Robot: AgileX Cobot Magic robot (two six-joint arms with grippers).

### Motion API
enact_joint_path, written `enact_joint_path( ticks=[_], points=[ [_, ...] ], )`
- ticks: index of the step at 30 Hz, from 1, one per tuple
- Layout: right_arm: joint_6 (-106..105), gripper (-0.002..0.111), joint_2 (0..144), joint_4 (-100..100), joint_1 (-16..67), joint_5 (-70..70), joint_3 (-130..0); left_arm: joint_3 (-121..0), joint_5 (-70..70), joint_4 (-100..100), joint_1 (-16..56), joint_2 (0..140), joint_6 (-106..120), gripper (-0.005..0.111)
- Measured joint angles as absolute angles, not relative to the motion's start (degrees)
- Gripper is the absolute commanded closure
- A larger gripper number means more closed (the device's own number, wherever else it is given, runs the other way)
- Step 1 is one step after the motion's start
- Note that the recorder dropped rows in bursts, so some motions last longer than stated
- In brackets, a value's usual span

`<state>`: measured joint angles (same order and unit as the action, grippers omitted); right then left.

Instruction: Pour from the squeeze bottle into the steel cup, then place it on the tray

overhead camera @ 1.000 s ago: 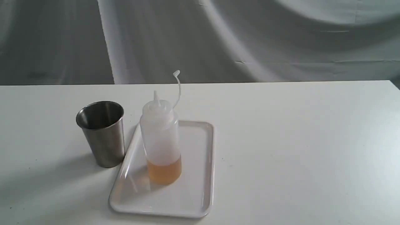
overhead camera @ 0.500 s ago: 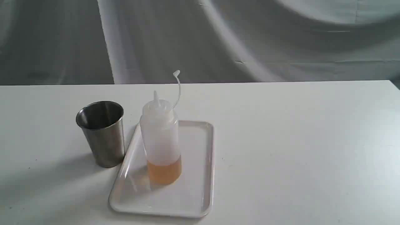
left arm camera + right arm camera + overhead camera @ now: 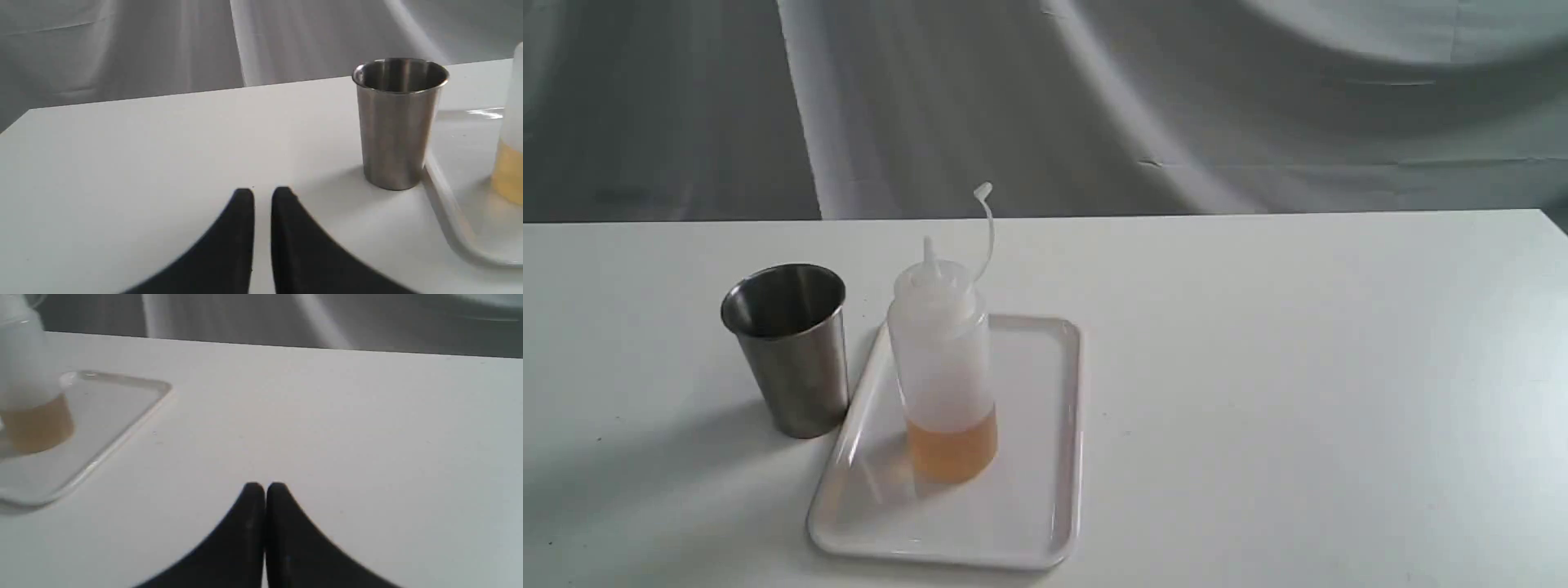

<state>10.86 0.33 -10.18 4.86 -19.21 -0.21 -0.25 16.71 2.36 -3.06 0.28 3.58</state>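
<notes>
Nothing moved vs. the earlier frames: squeeze bottle (image 3: 943,367) stood upright on the tray (image 3: 1045,457), amber liquid low inside, cap strap up. Just beside the tray's left edge, the steel cup (image 3: 788,351) sat on the table (image 3: 1298,367). Ext. view showed neither gripper; wrist views did. Left gripper (image 3: 262,196) was all but closed, slim gap, holding nothing, well away from the cup. Right gripper (image 3: 265,490) was closed, empty, apart from the tray. Count: 1 bottle, 1 cup, 1 tray, 2 grippers.

No readable text, labels, brands or numbers on any visible surface.
</notes>
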Motion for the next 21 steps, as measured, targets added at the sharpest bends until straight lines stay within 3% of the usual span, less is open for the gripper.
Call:
enact_joint_path(
  ticks=[11, 21],
  points=[
    [10.5, 0.108, 0.3, -10.2, -8.7, -19.4, -0.2, -0.3, 16.7, 2.4, -3.1, 0.3, 3.6, 0.098],
    [10.6, 0.108, 0.3, -9.9, -12.1, -19.4, -0.2, -0.3, 16.7, 2.4, -3.1, 0.3, 3.6, 0.098]
  ],
)
